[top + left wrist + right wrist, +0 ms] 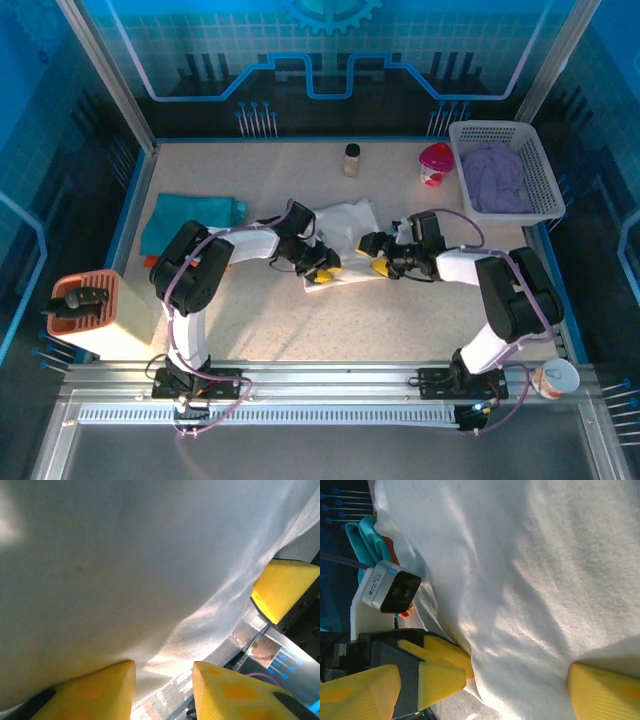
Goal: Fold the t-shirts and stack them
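White t-shirt (352, 222) outside basket (546, 182) of cloth (495, 178)

The white t-shirt (520, 580) is soft cloth, a bit fuzzy and not shiny. My yellow pads (85, 692) look smooth and dull. The teal t-shirt (190, 220) is soft cloth too. The basket (497, 127) is white plastic mesh. The rail (330, 385) is shiny metal.
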`<act>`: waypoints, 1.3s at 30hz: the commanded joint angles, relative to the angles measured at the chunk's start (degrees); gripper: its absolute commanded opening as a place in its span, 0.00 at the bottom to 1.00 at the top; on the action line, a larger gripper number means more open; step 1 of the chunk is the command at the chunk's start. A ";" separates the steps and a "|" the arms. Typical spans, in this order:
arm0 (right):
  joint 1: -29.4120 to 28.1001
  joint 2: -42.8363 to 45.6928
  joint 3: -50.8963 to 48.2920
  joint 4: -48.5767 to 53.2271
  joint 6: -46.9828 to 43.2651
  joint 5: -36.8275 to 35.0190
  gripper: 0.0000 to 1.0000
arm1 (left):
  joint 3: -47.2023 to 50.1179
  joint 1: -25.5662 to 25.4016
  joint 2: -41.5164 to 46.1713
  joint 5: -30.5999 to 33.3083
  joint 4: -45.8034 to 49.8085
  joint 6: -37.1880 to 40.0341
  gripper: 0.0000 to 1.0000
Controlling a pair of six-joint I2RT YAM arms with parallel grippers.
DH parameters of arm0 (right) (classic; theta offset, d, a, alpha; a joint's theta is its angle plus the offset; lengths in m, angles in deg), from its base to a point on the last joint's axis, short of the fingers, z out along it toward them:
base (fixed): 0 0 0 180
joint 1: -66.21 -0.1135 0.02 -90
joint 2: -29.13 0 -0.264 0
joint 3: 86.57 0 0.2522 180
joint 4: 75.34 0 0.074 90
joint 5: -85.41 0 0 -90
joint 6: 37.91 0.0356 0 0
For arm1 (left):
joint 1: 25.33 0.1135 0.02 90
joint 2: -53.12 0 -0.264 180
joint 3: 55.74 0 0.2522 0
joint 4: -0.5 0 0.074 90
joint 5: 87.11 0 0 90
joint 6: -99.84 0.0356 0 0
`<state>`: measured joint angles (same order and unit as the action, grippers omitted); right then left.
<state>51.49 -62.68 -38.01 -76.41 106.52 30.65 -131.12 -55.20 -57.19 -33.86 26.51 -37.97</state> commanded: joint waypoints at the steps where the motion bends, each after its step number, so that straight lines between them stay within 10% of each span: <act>1: -0.51 2.13 -5.40 4.69 1.66 -2.11 0.88 | 5.28 0.27 0.19 -0.33 7.94 5.24 0.36; 17: -3.34 27.63 -1.97 31.55 -1.68 -12.22 0.90 | -0.49 5.15 14.49 -6.10 19.29 9.60 0.43; 39: -4.19 -8.94 22.74 3.63 2.33 -6.97 0.87 | -20.72 10.60 -8.34 -4.03 5.48 2.85 0.39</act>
<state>47.77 -68.82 -17.11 -65.50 107.22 22.26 -149.37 -45.34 -63.98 -37.49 35.21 -32.90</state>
